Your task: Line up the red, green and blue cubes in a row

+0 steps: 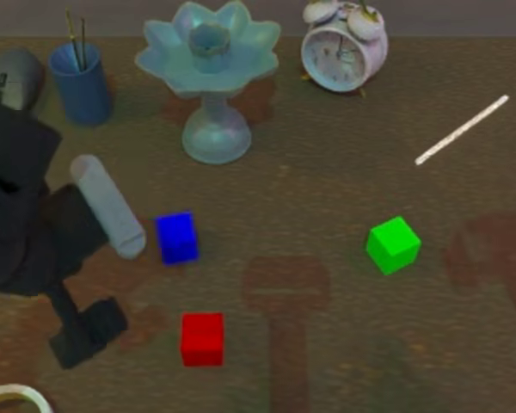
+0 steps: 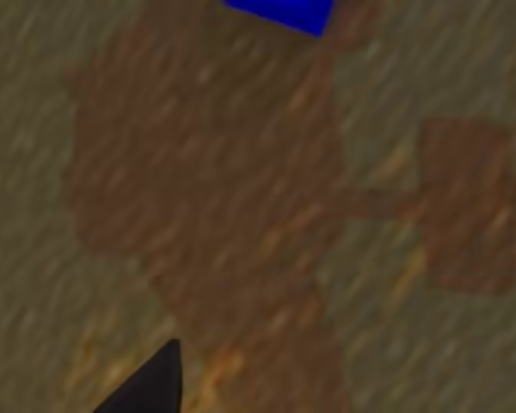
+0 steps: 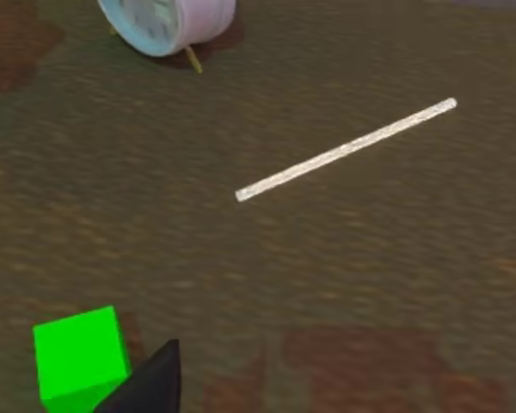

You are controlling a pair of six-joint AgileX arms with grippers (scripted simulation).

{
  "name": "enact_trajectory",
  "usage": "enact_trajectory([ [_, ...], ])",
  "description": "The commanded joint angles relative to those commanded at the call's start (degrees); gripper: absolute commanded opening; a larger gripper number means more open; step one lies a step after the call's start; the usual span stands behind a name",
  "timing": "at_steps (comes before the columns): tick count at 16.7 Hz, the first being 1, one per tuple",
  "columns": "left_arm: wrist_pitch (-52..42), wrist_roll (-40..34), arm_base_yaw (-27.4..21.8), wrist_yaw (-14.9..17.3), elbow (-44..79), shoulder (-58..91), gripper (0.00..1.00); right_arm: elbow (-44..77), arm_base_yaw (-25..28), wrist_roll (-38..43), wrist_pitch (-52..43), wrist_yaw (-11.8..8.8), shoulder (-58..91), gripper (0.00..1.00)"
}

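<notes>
In the top view the blue cube [image 1: 177, 237] sits left of centre, the red cube [image 1: 202, 338] in front of it near the table's front edge, and the green cube [image 1: 393, 244] alone to the right. My left gripper [image 1: 84, 334] hovers at the front left, apart from the red cube and open with nothing in it. Its wrist view shows one dark fingertip [image 2: 150, 383] and a corner of the blue cube [image 2: 284, 12]. My right gripper [image 3: 228, 404] is out of the top view. It is open, with one fingertip [image 3: 155, 383] overlapping the green cube [image 3: 77, 353] only in its wrist view.
Along the back stand a dull-blue cup with sticks [image 1: 80, 79], a pale flower-shaped stand [image 1: 210, 69] and an alarm clock [image 1: 344, 47]. A thin white rod [image 1: 462, 130] lies at the back right. A grey mouse [image 1: 13, 76] and a white ring [image 1: 13, 400] lie at the left.
</notes>
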Motion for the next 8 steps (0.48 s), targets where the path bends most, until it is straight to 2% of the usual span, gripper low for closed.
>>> enact_trajectory([
  [8, 22.44, -20.44, 16.75, 0.21, -31.82, -41.7, 1.0, 35.56, 10.03, -0.43, -25.97, 0.12, 50.54, 1.0],
])
